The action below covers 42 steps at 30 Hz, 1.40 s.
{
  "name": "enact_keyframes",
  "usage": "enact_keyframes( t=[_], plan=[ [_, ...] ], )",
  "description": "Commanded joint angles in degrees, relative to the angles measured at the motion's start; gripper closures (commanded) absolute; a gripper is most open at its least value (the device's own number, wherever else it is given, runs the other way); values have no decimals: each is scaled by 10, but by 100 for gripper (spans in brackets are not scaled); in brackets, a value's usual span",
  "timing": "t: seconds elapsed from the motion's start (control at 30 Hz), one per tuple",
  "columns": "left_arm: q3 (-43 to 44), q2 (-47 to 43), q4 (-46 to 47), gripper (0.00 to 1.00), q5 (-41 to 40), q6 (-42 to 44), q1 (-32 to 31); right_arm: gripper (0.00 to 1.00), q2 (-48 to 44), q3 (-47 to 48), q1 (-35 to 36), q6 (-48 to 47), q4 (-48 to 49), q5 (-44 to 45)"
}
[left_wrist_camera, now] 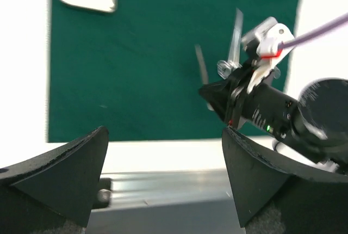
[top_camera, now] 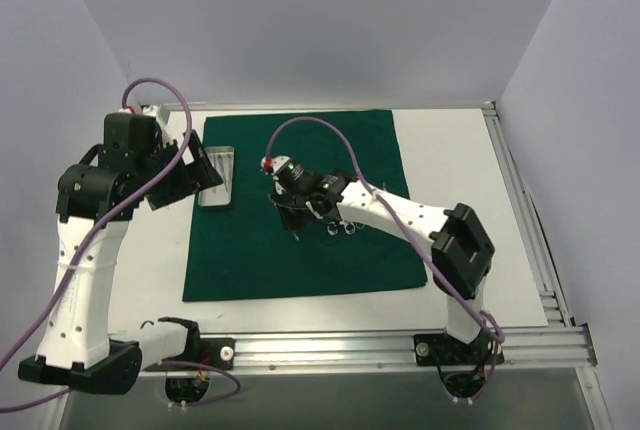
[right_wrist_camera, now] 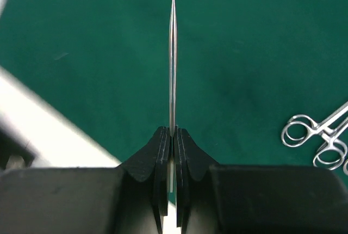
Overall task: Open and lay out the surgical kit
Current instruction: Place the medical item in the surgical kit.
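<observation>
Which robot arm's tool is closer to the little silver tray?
Left. The left tool hovers open beside the silver tray, at its left edge; the right tool is farther off, over the middle of the green cloth, pinching tweezers.

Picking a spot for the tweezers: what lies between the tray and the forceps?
Top view: only bare drape between tray and forceps; the tweezers, in the right jaws, are over it.

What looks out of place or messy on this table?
Nothing stands out. The green cloth lies flat, the silver tray sits near its left edge, the forceps lie on it, and the right gripper pinches the tweezers.
</observation>
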Motion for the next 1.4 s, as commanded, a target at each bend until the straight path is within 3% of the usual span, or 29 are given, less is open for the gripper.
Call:
enact_keyframes(
  t=[0.0,0.1,0.4,0.53,1.13,1.37],
  plan=[
    [-3,-33,29,6,-161,32,2,100,34,46,-29,144,-30,74],
    [-22,-45,51,6,-146,23,2,100,64,47,-55,199,-49,130],
    [-17,-14,32,6,-57,15,40,100,147,75,-87,285,-87,168],
    [-18,-6,29,6,-40,27,50,100,194,112,-88,292,-114,156],
    [-60,6,52,4,16,25,53,100,203,73,-101,267,-125,173],
    [-67,13,52,2,24,22,54,86,215,77,-104,248,-124,160]
  ],
)
